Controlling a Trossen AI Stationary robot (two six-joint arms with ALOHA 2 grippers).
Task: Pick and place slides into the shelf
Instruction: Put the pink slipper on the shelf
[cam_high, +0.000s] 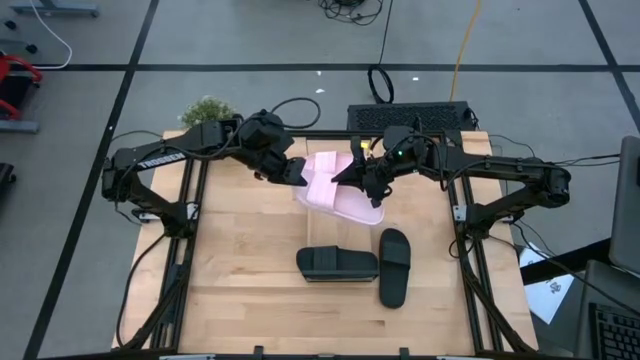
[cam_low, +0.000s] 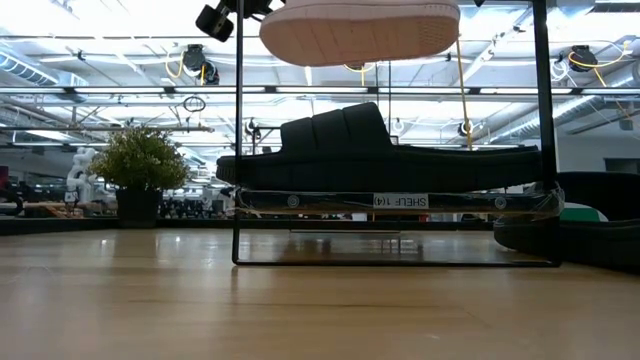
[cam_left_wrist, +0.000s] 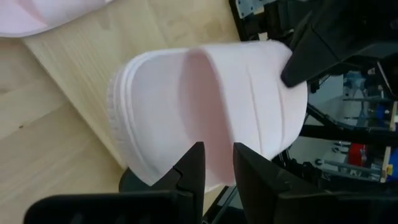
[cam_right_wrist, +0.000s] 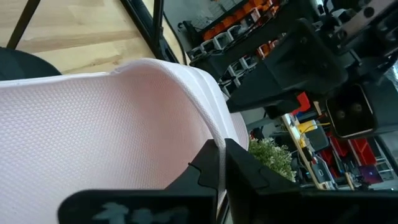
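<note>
Pale wood tabletop (cam_high: 250, 290), potted plant (cam_low: 140, 170) behind

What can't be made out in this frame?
- High view: the shelf is partly hidden under the sideways black slide.
- Low view: the raised pink slide's top is cut off by the edge; both claws unseen.
- Second pink slide: partly covered by the right claw in the high view.
</note>
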